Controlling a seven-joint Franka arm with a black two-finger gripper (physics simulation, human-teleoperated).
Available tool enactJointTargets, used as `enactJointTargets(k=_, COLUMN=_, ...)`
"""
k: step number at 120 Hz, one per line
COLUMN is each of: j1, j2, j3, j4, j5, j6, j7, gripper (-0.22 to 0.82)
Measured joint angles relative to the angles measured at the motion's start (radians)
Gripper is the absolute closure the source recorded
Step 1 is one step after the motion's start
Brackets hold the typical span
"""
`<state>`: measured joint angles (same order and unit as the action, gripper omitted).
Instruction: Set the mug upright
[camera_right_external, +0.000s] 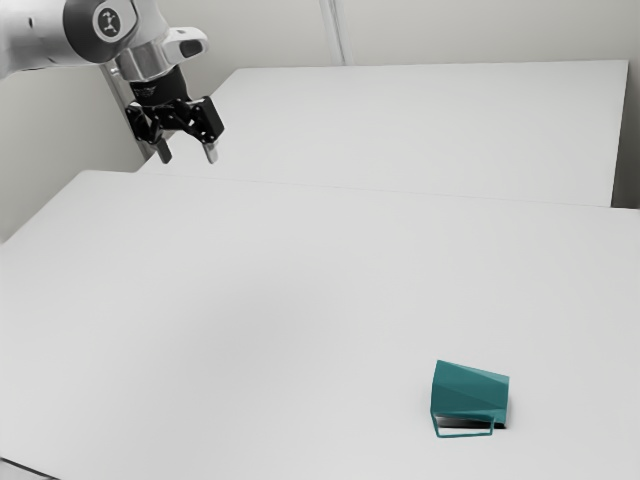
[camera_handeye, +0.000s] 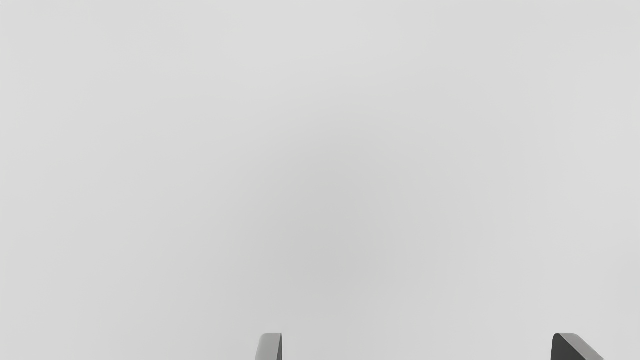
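"How did the step want doing?"

"To my mind, it wanted an unhurried reach over the mug (camera_right_external: 470, 391), fingers kept wide; then a square grip across the body, clear of the handle (camera_right_external: 464, 435); then a lift just enough to turn it, and a release only once the base sat flat; a glancing pinch might have rolled it."

"And the gripper (camera_right_external: 188, 156)?"

"Spread wide, with nothing between its fingers; it hung high above the table (camera_right_external: 250, 300)."

"Where was the mug from there?"

"Well apart and lower; it lay on its side on the tabletop, towards the exterior view's right and nearer that camera, its handle facing that way too."
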<state>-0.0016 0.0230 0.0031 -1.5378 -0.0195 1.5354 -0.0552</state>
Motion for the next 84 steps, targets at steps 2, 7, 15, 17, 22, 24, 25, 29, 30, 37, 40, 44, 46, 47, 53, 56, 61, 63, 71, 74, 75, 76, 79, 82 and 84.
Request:
enactJointTargets(k=2, j1=0.000, j2=0.000, j3=0.000, j4=0.000, j5=0.000, j6=0.000, j7=0.000, gripper=0.02)
enactJointTargets(k=7, j1=0.000, j2=0.000, j3=0.000, j4=-0.001, j5=0.000, j6=0.000, j7=0.000, gripper=0.02)
enactJointTargets(k=15, j1=-0.001, j2=0.000, j3=0.000, j4=-0.001, j5=0.000, j6=0.000, j7=0.000, gripper=0.02)
enactJointTargets(k=17, j1=-0.001, j2=-0.001, j3=0.000, j4=-0.001, j5=0.000, j6=0.000, j7=0.000, gripper=0.02)
enactJointTargets(k=22, j1=-0.002, j2=-0.001, j3=-0.001, j4=-0.002, j5=-0.002, j6=0.000, j7=0.000, gripper=0.02)
enactJointTargets(k=24, j1=-0.002, j2=-0.002, j3=-0.001, j4=-0.002, j5=-0.006, j6=0.001, j7=0.000, gripper=0.02)
enactJointTargets(k=25, j1=-0.003, j2=-0.002, j3=-0.001, j4=-0.003, j5=-0.008, j6=0.001, j7=0.000, gripper=0.02)
enactJointTargets(k=29, j1=-0.003, j2=-0.003, j3=-0.001, j4=-0.012, j5=-0.021, j6=0.009, j7=0.001, gripper=0.02)
enactJointTargets(k=30, j1=-0.003, j2=-0.004, j3=-0.002, j4=-0.016, j5=-0.024, j6=0.012, j7=0.001, gripper=0.02)
enactJointTargets(k=37, j1=-0.004, j2=-0.006, j3=-0.003, j4=-0.041, j5=-0.051, j6=0.037, j7=0.003, gripper=0.02)
enactJointTargets(k=40, j1=-0.005, j2=-0.009, j3=-0.003, j4=-0.056, j5=-0.065, j6=0.050, j7=0.003, gripper=0.02)
enactJointTargets(k=44, j1=-0.006, j2=-0.014, j3=-0.003, j4=-0.076, j5=-0.085, j6=0.069, j7=0.004, gripper=0.02)
enactJointTargets(k=46, j1=-0.007, j2=-0.017, j3=-0.004, j4=-0.089, j5=-0.094, j6=0.079, j7=0.005, gripper=0.02)
enactJointTargets(k=47, j1=-0.007, j2=-0.018, j3=-0.004, j4=-0.094, j5=-0.099, j6=0.084, j7=0.005, gripper=0.02)
enactJointTargets(k=53, j1=-0.008, j2=-0.026, j3=-0.005, j4=-0.130, j5=-0.127, j6=0.117, j7=0.006, gripper=0.02)
enactJointTargets(k=56, j1=-0.009, j2=-0.033, j3=-0.006, j4=-0.152, j5=-0.141, j6=0.135, j7=0.006, gripper=0.02)
enactJointTargets(k=61, j1=-0.007, j2=-0.045, j3=-0.011, j4=-0.192, j5=-0.165, j6=0.168, j7=0.008, gripper=0.02)
enactJointTargets(k=63, j1=-0.007, j2=-0.051, j3=-0.012, j4=-0.209, j5=-0.177, j6=0.181, j7=0.010, gripper=0.02)
enactJointTargets(k=71, j1=-0.010, j2=-0.071, j3=-0.017, j4=-0.268, j5=-0.227, j6=0.236, j7=0.018, gripper=0.02)
enactJointTargets(k=74, j1=-0.011, j2=-0.076, j3=-0.022, j4=-0.285, j5=-0.244, j6=0.256, j7=0.021, gripper=0.02)
enactJointTargets(k=75, j1=-0.012, j2=-0.077, j3=-0.024, j4=-0.290, j5=-0.249, j6=0.263, j7=0.022, gripper=0.02)
enactJointTargets(k=76, j1=-0.012, j2=-0.078, j3=-0.026, j4=-0.295, j5=-0.253, j6=0.269, j7=0.023, gripper=0.02)
enactJointTargets(k=79, j1=-0.015, j2=-0.082, j3=-0.033, j4=-0.312, j5=-0.266, j6=0.289, j7=0.026, gripper=0.02)
enactJointTargets(k=82, j1=-0.019, j2=-0.085, j3=-0.040, j4=-0.329, j5=-0.281, j6=0.309, j7=0.029, gripper=0.02)
enactJointTargets(k=84, j1=-0.023, j2=-0.088, j3=-0.045, j4=-0.341, j5=-0.292, j6=0.321, j7=0.031, gripper=0.02)
